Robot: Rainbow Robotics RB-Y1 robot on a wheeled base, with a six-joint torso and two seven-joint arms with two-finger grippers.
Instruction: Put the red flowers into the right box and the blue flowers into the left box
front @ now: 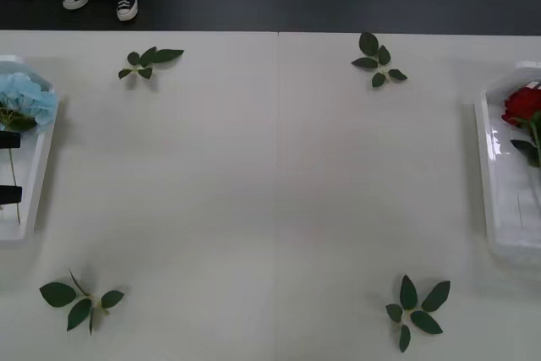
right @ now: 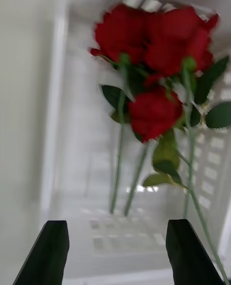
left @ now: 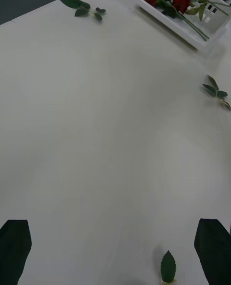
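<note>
White table (front: 270, 192), four loose leaf sprigs (front: 150, 62) spaced toward its corners in the front view. Right box (front: 499, 175) at the far right edge of that frame, red flowers (front: 522, 106) lying in it, heads toward the upper end; the right wrist view shows at least three rose heads (right: 154, 112) bunched together, green stems trailing down over the ribbed tray floor. Right gripper (right: 115, 246) hangs over this box, black fingers (right: 45, 251) partly open, nothing between them. Left box (front: 38, 166) at the far left edge, blue flowers (front: 25, 99) in its upper end. Left gripper (left: 115, 246) at the left box, fingers (left: 14, 246) spread apart and empty, a single leaf (left: 168, 266) between them at the bottom edge.
</note>
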